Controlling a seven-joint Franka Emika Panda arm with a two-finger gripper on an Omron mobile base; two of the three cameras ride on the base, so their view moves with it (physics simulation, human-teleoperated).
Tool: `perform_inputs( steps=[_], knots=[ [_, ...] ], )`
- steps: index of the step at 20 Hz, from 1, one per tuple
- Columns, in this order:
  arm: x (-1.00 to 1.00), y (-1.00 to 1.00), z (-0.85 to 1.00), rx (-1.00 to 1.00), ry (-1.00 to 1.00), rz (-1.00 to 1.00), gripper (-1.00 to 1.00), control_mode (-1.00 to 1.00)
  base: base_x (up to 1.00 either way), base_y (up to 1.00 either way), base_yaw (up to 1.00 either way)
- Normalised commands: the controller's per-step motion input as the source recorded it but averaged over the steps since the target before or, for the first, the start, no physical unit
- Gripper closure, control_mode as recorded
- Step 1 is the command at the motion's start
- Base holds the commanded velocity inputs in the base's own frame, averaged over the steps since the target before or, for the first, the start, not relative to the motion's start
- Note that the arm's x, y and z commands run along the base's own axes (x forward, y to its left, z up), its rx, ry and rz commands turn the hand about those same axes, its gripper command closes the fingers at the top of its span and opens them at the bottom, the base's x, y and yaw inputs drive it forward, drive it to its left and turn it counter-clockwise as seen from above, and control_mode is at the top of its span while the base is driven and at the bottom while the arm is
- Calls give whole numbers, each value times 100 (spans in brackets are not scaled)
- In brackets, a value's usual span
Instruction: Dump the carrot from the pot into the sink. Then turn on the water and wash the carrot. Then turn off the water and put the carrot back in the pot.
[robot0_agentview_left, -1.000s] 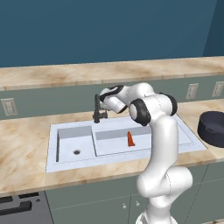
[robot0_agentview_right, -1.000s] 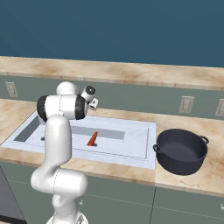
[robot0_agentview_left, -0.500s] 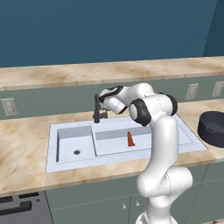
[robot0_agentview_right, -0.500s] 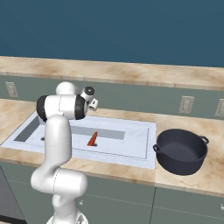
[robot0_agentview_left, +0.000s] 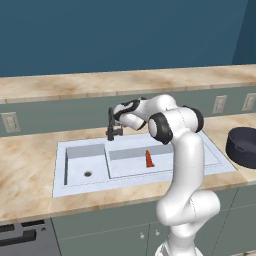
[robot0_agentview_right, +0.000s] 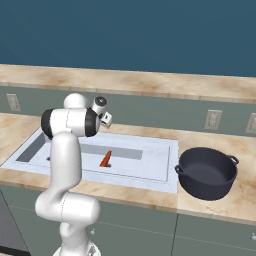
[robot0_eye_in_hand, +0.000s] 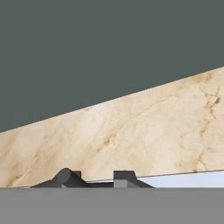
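The tool (robot0_agentview_left: 116, 118), fingers apart, sits at the black faucet (robot0_agentview_left: 113, 131) behind the sink (robot0_agentview_left: 90, 151), while the carrot (robot0_agentview_left: 149, 158) stands in the wider basin and the empty pot (robot0_agentview_right: 208, 172) rests on the desk (robot0_agentview_right: 235, 202) beside it.

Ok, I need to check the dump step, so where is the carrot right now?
The carrot lies in the wider basin of the sink, right of the black faucet in the left base view, well apart from the pot on the counter.
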Motion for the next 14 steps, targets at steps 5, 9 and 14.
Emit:
perform_inputs(
  steps=[5, 9, 14],
  knots=[
    [0, -44, -5, 1, 9, -8, 100, -100, 0, 0, 0],
    [0, -46, -9, 1, 8, -8, 100, -100, 0, 0, 0],
    [0, -51, -15, 1, 8, -8, 100, -100, 0, 0, 0]
  ],
)
